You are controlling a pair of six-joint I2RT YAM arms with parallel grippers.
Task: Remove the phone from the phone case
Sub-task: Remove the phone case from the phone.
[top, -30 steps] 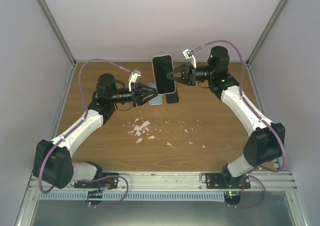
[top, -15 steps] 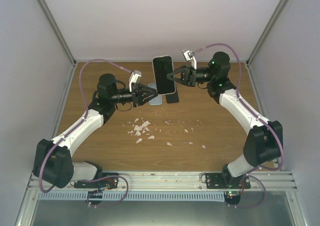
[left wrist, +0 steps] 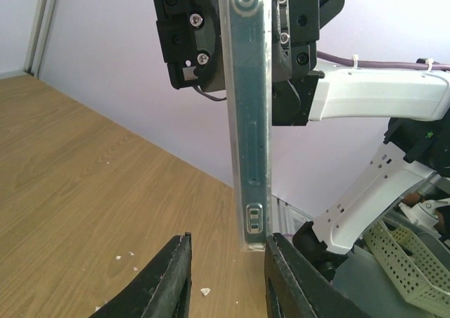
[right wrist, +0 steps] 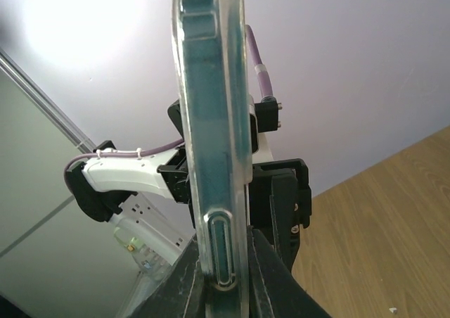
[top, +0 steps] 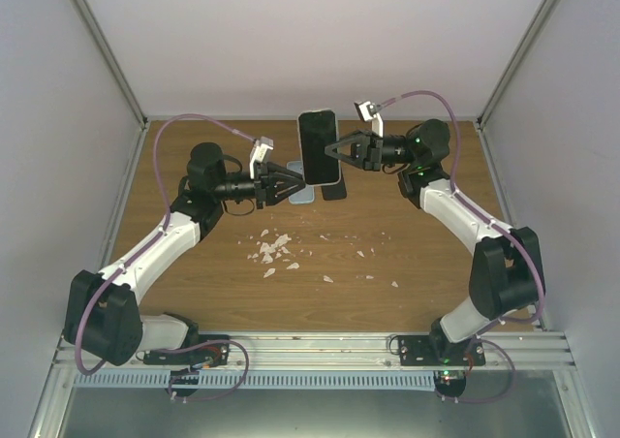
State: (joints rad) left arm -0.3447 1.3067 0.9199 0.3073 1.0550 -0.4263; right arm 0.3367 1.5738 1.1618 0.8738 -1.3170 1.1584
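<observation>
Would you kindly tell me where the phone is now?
Top external view: the phone is held upright over the table, far centre, clamped by the right end effector, the left end effector at its lower-left corner.

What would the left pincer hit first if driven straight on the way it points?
The black phone in its clear case, gripped by the right pincer. Its lower end sits in line with the gap of the open left pincer, just past its tips, though depth is hard to judge.

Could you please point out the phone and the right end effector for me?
phone (top: 319,147), top external view, middle of its dark screen.
right end effector (top: 335,150), top external view, midway between its fingertips.
</observation>
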